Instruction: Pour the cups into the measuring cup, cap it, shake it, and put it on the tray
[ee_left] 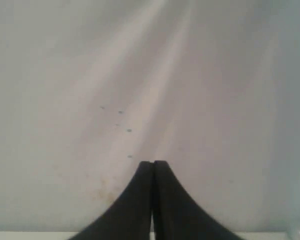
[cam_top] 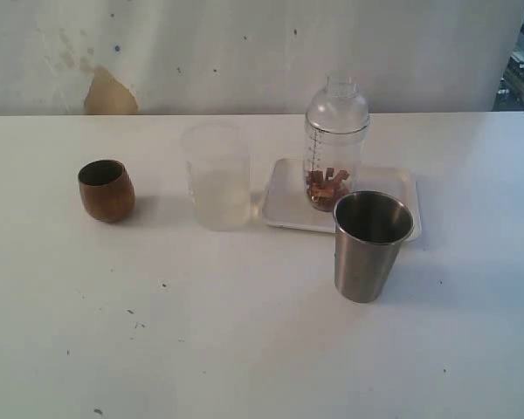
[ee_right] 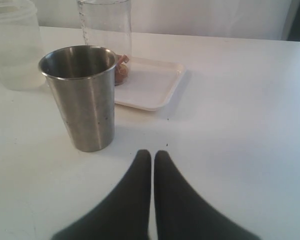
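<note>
The clear measuring cup [cam_top: 335, 144] stands upright on the white tray [cam_top: 393, 188], its domed lid on and brown bits at its bottom. In front of the tray stands the steel tumbler [cam_top: 370, 245], upright; the right wrist view shows the tumbler [ee_right: 82, 95], the tray [ee_right: 150, 82] and the measuring cup's base [ee_right: 105, 30]. The brown wooden cup [cam_top: 106, 189] sits upright at the left. Neither arm shows in the exterior view. My right gripper [ee_right: 153, 156] is shut and empty, near the tumbler. My left gripper [ee_left: 153, 164] is shut and empty over bare white surface.
A frosted translucent beaker [cam_top: 217, 176] stands between the wooden cup and the tray, also in the right wrist view as the beaker [ee_right: 15, 45]. The white table [cam_top: 244, 332] runs to a stained wall [cam_top: 110, 92] at the back.
</note>
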`<control>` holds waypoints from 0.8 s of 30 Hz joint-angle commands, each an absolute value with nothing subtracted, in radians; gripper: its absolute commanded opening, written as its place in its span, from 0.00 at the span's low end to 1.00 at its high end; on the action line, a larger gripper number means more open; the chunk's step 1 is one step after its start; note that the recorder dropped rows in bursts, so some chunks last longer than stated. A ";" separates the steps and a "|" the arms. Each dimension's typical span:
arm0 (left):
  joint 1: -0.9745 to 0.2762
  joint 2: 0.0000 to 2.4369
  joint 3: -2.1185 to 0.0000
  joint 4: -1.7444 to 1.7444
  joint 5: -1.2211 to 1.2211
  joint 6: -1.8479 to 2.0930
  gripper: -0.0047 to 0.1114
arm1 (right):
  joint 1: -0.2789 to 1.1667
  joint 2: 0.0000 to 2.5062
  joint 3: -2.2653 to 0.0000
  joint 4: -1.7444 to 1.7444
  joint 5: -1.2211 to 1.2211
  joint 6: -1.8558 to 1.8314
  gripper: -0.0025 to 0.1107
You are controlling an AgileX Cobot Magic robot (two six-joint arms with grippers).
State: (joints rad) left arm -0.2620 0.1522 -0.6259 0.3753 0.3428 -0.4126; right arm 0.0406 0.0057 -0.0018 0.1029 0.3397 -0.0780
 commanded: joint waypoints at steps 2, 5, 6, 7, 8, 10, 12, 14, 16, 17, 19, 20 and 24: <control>-0.025 0.002 -0.624 0.367 0.349 -0.413 0.04 | 0.039 0.000 0.000 0.104 0.336 -0.075 0.04; 0.066 0.000 -0.629 0.382 0.329 -0.413 0.04 | 0.039 0.000 0.000 0.104 0.339 -0.075 0.04; 0.084 0.000 -0.629 0.382 0.311 -0.413 0.04 | 0.039 0.000 0.000 0.104 0.339 -0.075 0.04; 0.104 0.000 -0.629 0.382 0.301 -0.413 0.04 | 0.039 0.000 0.000 0.104 0.338 -0.075 0.04; 0.116 0.000 -0.629 0.382 0.301 -0.413 0.04 | 0.039 0.000 0.000 0.104 0.338 -0.075 0.04; 0.129 0.000 -0.629 0.382 0.303 -0.413 0.04 | 0.039 0.000 0.000 0.104 0.336 -0.075 0.04; 0.129 0.000 -0.629 0.382 0.308 -0.413 0.04 | 0.039 0.000 0.000 0.104 0.336 -0.075 0.04; 0.129 0.000 -0.629 0.382 0.308 -0.413 0.04 | 0.039 0.000 0.000 0.104 0.336 -0.075 0.04; 0.129 0.000 -0.629 0.382 0.308 -0.413 0.04 | 0.039 0.000 0.000 0.104 0.336 -0.075 0.04; 0.129 0.000 -0.629 0.382 0.308 -0.413 0.04 | 0.039 0.000 0.000 0.104 0.336 -0.075 0.04; 0.129 0.000 -0.629 0.382 0.308 -0.413 0.04 | 0.039 0.000 0.000 0.104 0.336 -0.075 0.04; 0.129 0.000 -0.627 0.382 0.308 -0.413 0.04 | 0.039 0.000 0.000 0.104 0.336 -0.075 0.04; 0.137 0.000 -0.587 0.197 0.296 -0.411 0.04 | 0.039 0.000 0.000 0.104 0.336 -0.075 0.04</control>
State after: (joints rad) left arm 0.1324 0.0023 -0.6184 0.3393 0.3083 -0.4126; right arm 0.0406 0.0041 -0.0018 0.1029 0.3415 -0.0780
